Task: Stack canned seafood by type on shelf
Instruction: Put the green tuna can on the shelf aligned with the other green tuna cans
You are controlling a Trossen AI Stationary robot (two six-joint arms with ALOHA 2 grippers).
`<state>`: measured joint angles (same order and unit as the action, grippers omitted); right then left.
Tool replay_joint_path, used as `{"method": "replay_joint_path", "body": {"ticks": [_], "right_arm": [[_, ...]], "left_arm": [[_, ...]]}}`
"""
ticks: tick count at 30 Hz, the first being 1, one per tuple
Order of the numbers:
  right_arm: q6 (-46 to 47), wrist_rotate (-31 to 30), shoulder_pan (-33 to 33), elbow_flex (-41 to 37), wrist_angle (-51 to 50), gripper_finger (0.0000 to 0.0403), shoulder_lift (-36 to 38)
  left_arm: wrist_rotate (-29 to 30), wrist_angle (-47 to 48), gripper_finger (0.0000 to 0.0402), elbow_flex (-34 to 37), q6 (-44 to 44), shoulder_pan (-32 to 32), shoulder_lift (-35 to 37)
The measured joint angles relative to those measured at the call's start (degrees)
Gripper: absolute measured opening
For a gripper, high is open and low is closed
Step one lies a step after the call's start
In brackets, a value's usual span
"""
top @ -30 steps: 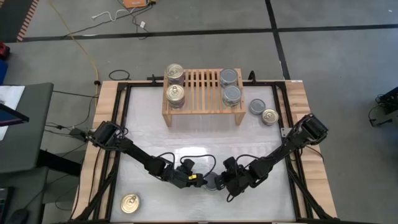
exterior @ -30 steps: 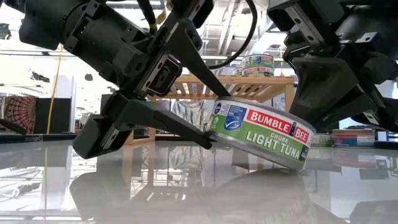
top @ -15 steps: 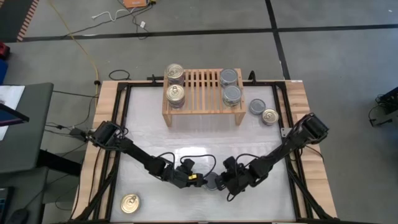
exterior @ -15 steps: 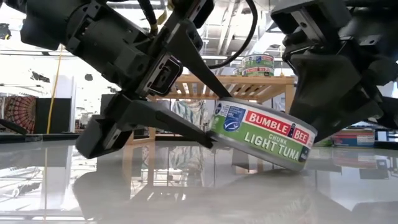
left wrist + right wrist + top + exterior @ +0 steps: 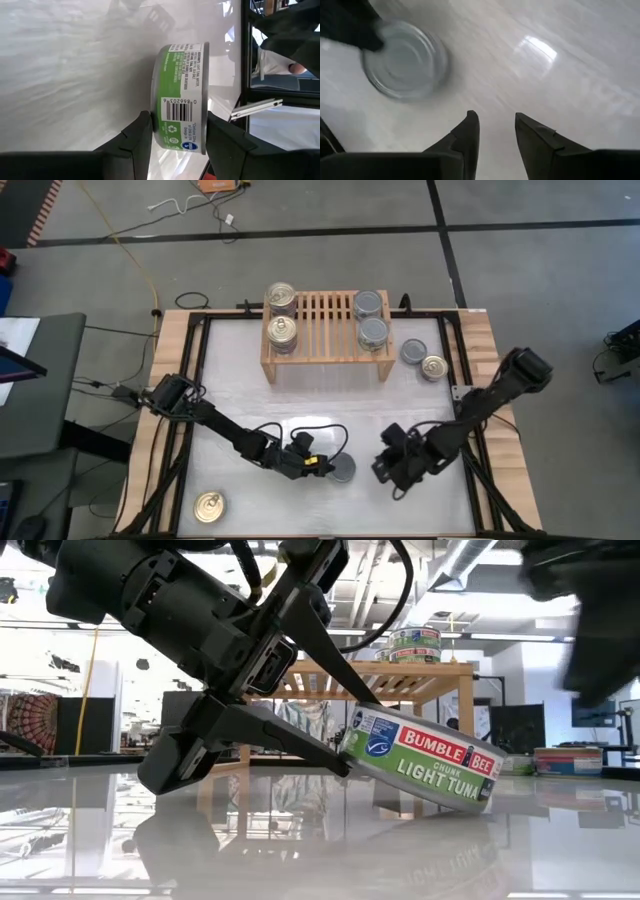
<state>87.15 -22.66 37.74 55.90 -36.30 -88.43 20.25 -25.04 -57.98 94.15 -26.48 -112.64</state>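
From my station I count eight cans in the overhead view. Two gold-topped cans (image 5: 281, 313) sit at the left end of the shelf (image 5: 325, 326), and two silver-topped cans (image 5: 371, 319) at its right end. Just right of the shelf, one silver can (image 5: 413, 351) and one gold can (image 5: 433, 367) touch each other on the desk (image 5: 240, 380). A lone gold can (image 5: 209, 507) lies near the front-left corner. The eighth is a tuna can (image 5: 424, 757) with a green label, near the front middle of the desk. My left end effector (image 5: 175, 131) is clamped on its flat faces, and it hangs tilted with one edge touching the desk. My right end effector (image 5: 496, 131) sits just beside it to the right, apart from it, fingers spread with nothing between them. Cables loop over the desk behind both wrists. Nothing stands between the held can and the shelf.
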Motion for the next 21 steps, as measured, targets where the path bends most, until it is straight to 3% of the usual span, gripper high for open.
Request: {"method": "replay_joint_path", "body": {"ticks": [7,13,16,21], "right_arm": [[7.2,0.3,6.5,0.0,-10.6,0.013,1.5],[8.8,0.4,10.3,-0.2,-10.9,0.0128,1.4],[8.9,0.4,11.6,-3.9,-5.1,0.0128,2.0],[11.2,0.3,15.1,-13.5,13.1,0.0128,2.7]], "left_arm": [[0.0,0.0,0.0157,0.0,0.1,0.2,0.0],[0.0,0.0,0.0157,0.0,0.2,0.5,0.0],[0.0,0.0,0.0157,0.0,0.9,0.6,0.0],[0.4,-0.3,0.0148,0.0,1.2,0.6,0.0]]}}
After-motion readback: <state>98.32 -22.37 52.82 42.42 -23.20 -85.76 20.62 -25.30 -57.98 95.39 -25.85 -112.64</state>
